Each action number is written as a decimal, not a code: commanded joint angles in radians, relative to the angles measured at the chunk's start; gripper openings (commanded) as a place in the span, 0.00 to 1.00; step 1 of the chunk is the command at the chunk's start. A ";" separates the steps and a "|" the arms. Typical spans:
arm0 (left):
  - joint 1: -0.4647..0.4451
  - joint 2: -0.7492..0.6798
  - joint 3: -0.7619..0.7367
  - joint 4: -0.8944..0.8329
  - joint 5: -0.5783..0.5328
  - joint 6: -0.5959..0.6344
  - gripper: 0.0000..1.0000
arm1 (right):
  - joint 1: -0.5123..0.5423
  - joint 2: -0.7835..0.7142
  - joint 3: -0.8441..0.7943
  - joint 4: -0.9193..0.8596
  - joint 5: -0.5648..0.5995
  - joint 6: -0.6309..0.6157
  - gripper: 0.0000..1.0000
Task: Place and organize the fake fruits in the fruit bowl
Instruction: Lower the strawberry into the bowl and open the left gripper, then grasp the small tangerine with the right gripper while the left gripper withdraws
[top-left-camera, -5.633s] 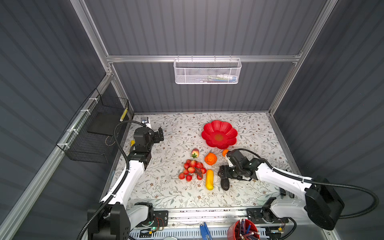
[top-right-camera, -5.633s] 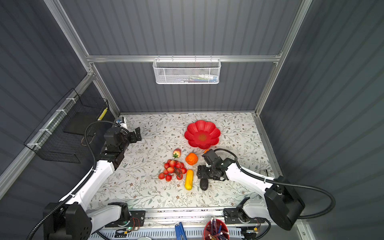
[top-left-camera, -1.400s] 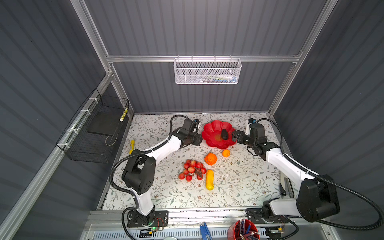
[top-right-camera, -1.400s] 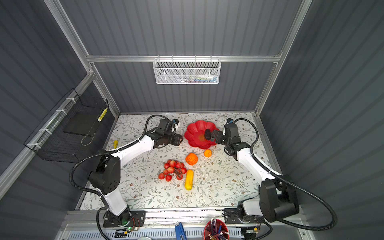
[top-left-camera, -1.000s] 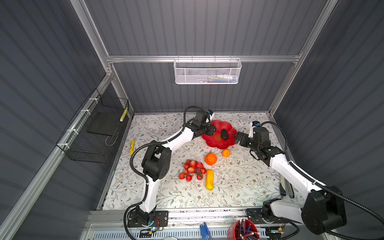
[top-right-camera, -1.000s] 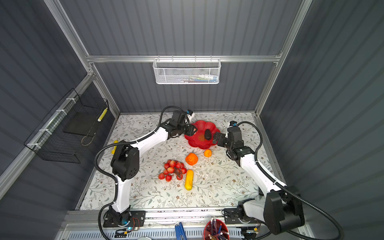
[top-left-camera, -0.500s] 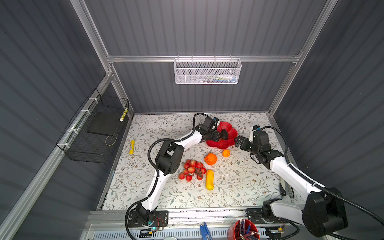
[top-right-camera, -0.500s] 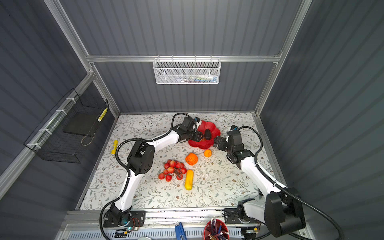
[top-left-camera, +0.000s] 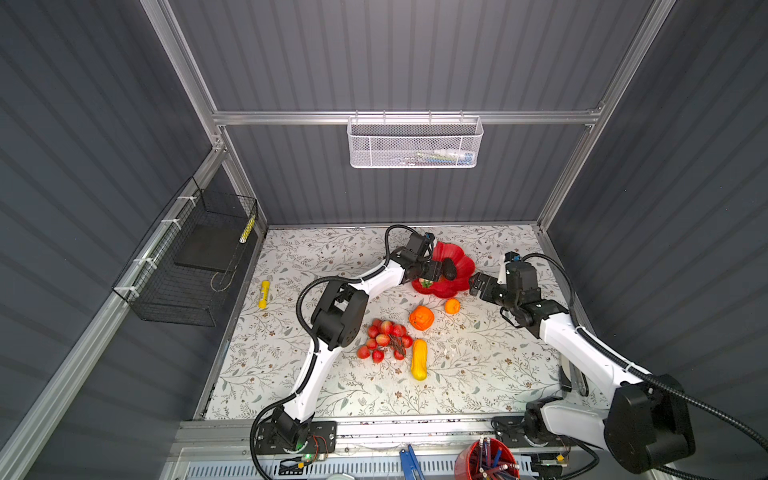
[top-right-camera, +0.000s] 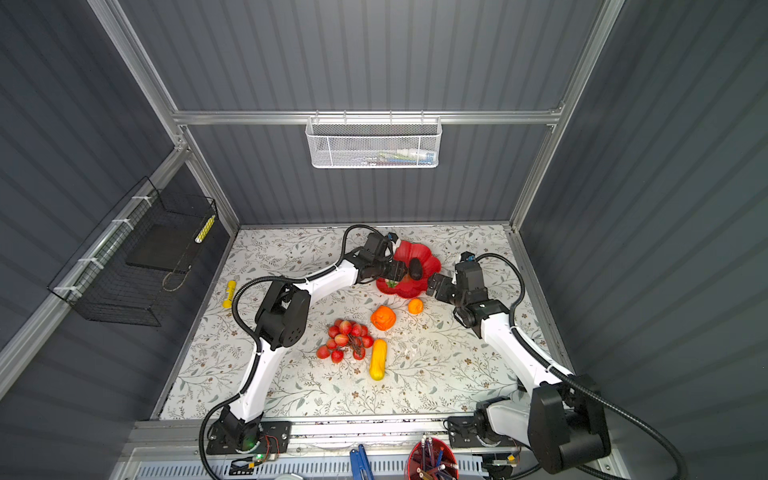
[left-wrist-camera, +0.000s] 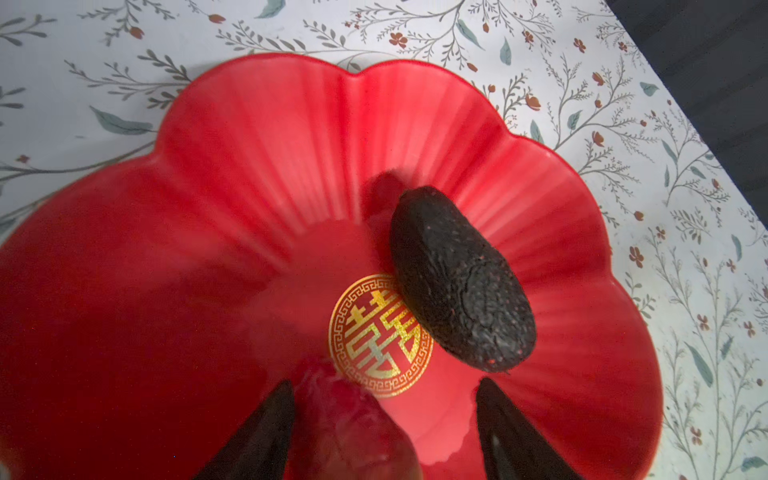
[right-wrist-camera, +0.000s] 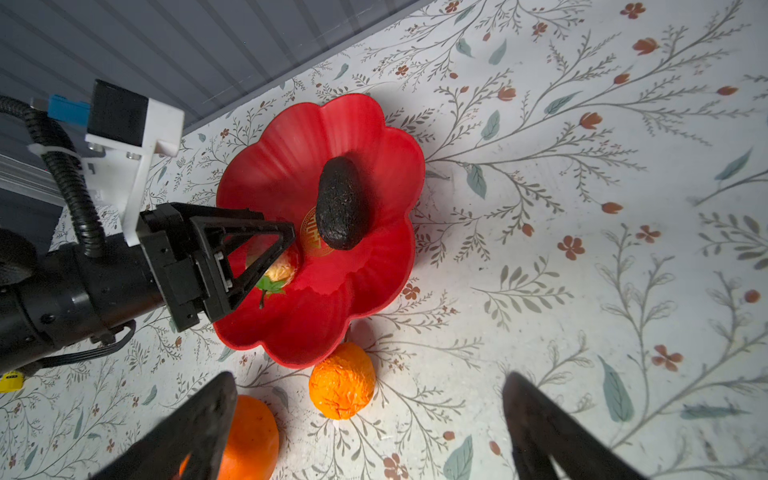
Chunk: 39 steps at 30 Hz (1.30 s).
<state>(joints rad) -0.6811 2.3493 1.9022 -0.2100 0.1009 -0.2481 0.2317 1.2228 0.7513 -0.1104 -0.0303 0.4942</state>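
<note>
Strawberry (right-wrist-camera: 280, 268) released into the fruit bowl (right-wrist-camera: 332, 124).
Your left tool (left-wrist-camera: 384, 386) has spread its jaws over the last second and grips nothing; the strawberry lies near the avocado (right-wrist-camera: 341, 203). Your right tool (top-left-camera: 476, 285) hangs wide open, empty, by the small orange (right-wrist-camera: 341, 380) on the counter (top-left-camera: 478, 365). Four fruits remain outside.

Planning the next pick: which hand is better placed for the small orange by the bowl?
Right. The right hand is open, empty, close to the small orange; the left hand hangs over the fruit bowl, straddling the strawberry.
</note>
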 joint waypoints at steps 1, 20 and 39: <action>-0.003 -0.147 -0.045 0.086 -0.041 0.011 0.73 | 0.003 0.013 -0.050 -0.026 -0.046 0.011 0.95; 0.042 -0.744 -0.676 0.287 -0.303 -0.063 0.99 | 0.148 0.289 -0.087 0.159 -0.070 0.085 0.78; 0.045 -1.125 -1.004 0.211 -0.574 -0.124 1.00 | 0.161 0.417 -0.022 0.186 -0.028 0.095 0.46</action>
<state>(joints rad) -0.6395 1.2465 0.9211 0.0223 -0.4286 -0.3553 0.3847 1.6482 0.7406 0.0925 -0.0746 0.5827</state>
